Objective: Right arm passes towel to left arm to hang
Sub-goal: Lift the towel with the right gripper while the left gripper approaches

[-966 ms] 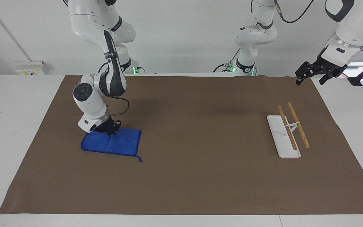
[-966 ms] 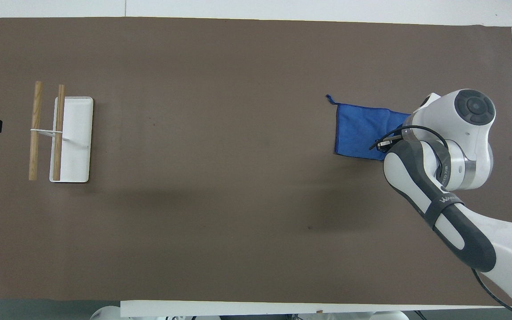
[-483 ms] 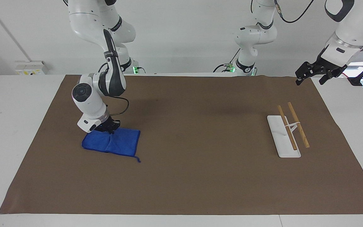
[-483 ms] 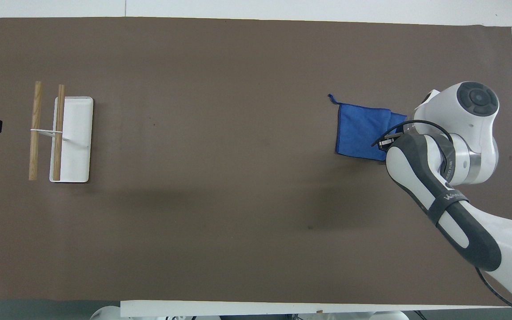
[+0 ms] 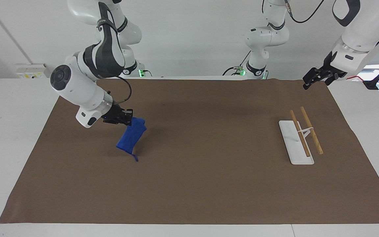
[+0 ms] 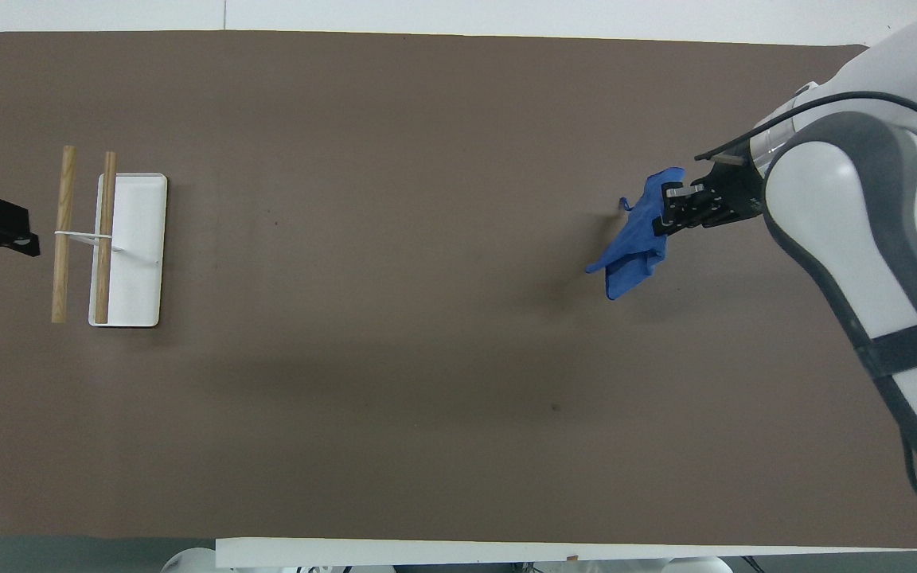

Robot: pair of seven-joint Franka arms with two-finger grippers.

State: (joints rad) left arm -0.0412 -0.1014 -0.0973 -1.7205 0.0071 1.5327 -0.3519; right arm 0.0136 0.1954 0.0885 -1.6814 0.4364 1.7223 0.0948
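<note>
a moment ago the towel (image 5: 131, 137) was lying flat on the brown mat (image 5: 189, 184) under the right gripper (image 5: 127, 117). now the right gripper is closed on one edge of it and has lifted it, so the cloth hangs down in the air over the right arm's end of the mat, its thin loop dangling at the bottom. so the pick is done, i think, and the carry to the handover can start. the left gripper (image 5: 317, 77) waits up over the corner of the mat at the left arm's end; i cannot tell how its fingers stand. there is no real container, only the white rack (image 5: 296, 142) with two wooden bars, and nothing hangs on it yet.
</note>
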